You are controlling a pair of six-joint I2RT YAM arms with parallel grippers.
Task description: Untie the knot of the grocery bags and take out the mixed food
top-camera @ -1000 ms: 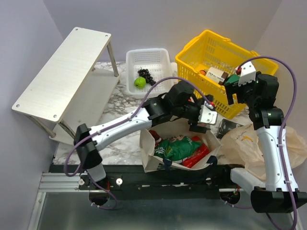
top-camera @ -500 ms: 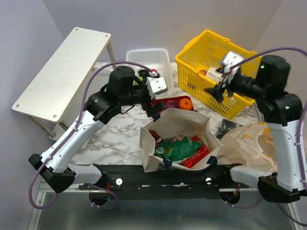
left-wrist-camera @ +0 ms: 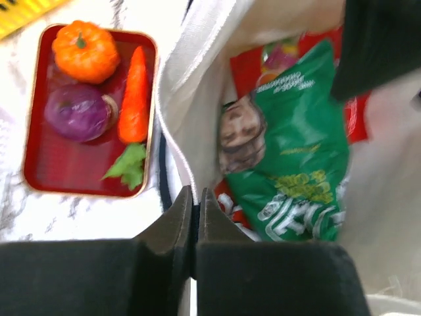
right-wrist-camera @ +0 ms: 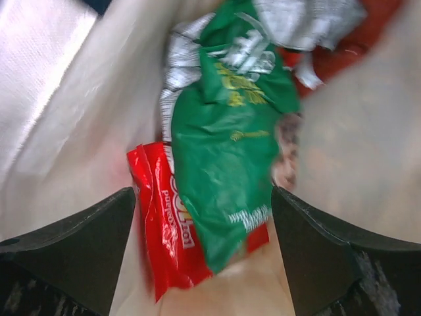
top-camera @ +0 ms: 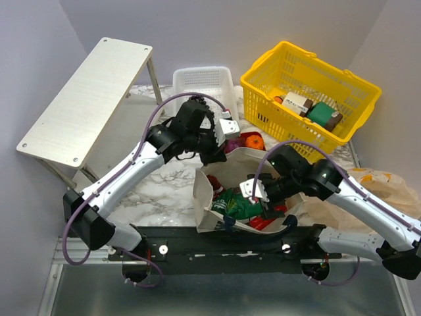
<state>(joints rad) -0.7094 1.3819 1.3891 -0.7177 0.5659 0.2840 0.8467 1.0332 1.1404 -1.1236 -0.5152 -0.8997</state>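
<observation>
Lab test cell: plain walls [top-camera: 217, 26], aluminium rail [top-camera: 79, 250].

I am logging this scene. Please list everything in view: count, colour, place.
shelf: 1, white, left
bin: 1, white, back
basket: 1, yellow, back right
boxes: 2, white, green, in basket
tray: 1, red, behind tote
pumpkin: 1, orange, on tray
onion: 1, purple, on tray
carrot: 1, orange, on tray
tote: 1, beige, front centre
snack bag: 1, green, in tote
packets: count unclear, red, in tote
plastic bag: 1, peach, right
table: 1, marbled, underneath
left gripper: 1, black, shut, by tote rim
right gripper: 1, black, open, above snack bag
</observation>
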